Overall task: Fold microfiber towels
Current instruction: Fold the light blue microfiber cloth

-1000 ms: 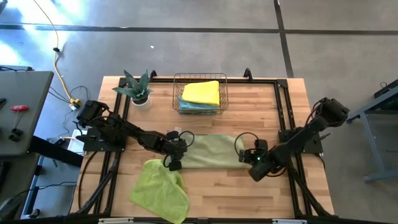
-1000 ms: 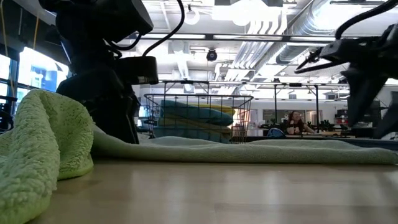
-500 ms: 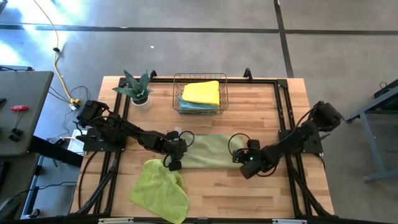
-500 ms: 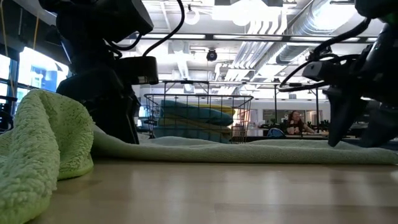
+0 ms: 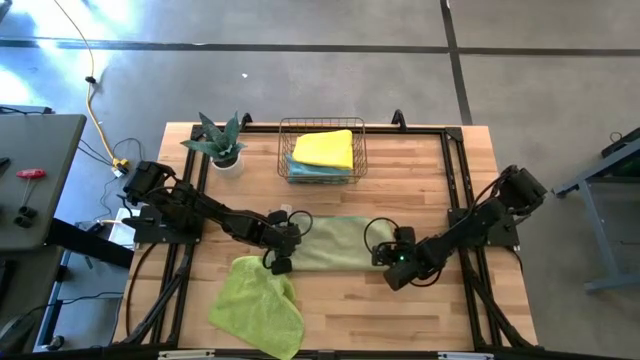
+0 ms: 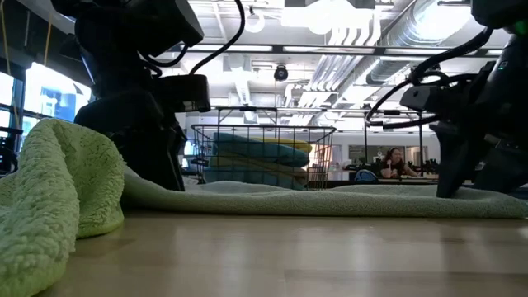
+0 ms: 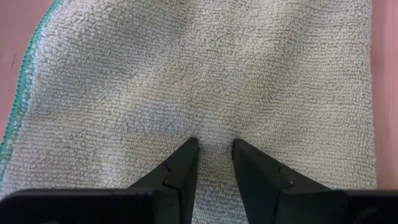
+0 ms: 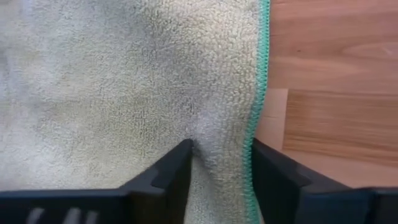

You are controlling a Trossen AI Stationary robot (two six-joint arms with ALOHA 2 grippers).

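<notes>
1. Folding is partway done: a yellow towel point(image 5: 323, 149) lies folded on a blue towel point(image 5: 318, 171) in the wire basket point(image 5: 283, 150) at the table's far edge, beside the plant point(image 5: 218, 140).

2. The sage towel point(image 5: 338, 243) is the one in hand. It lies mid-table as a flat strip between the two arms, seemingly folded once lengthwise, though the layers cannot be counted from above.

3. The left gripper point(image 7: 211, 149) sits on the strip's left end. In its wrist view a ridge of cloth rises between its narrowly parted fingers, so it looks clenched on the sage towel.

4. The right gripper point(image 8: 219, 149) is at the strip's right end, just inside the green-stitched hem point(image 8: 260, 93). Cloth bunches between its fingers, which are set wider than the left's. Whether it has a firm pinch or is only closing on the edge, I cannot tell.

5. The lime towel point(image 5: 258, 303) lies crumpled at the front left of the table point(image 5: 440, 320), just below the left gripper and untouched by either.

6. What is left, as I judge it: bring one end of the sage strip over the other, move it to the basket, then spread and fold the lime towel.
</notes>
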